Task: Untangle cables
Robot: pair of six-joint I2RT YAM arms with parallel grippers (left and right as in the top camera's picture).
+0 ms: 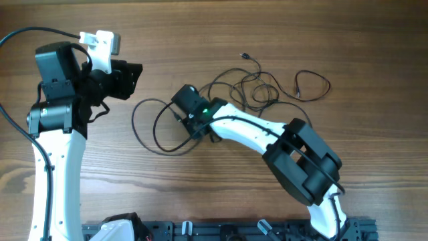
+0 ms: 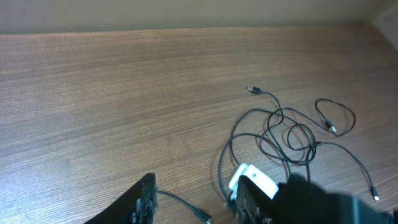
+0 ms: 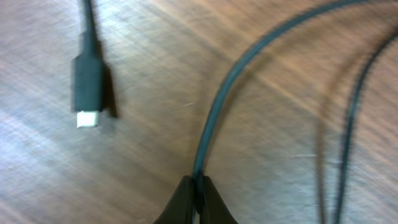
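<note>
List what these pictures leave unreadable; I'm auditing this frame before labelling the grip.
- Right wrist: blurred. The right tool pinches a cable, but which of the cables it is cannot be traced. The type of the plug is unreadable.
- Overhead: the right arm's wrist covers that pinch. The tangle's crossings are too small to order.
- Left wrist: the bottom edge cuts off the left tool, so its opening is unclear.

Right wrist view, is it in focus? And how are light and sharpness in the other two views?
Right wrist view: soft and smeared; the cable pinched in the right gripper is blurred, and the plug throws a dark shadow to its right. Left wrist view: cables sharp, the near dark arm out of focus. Overhead view: even light, everything sharp.
</note>
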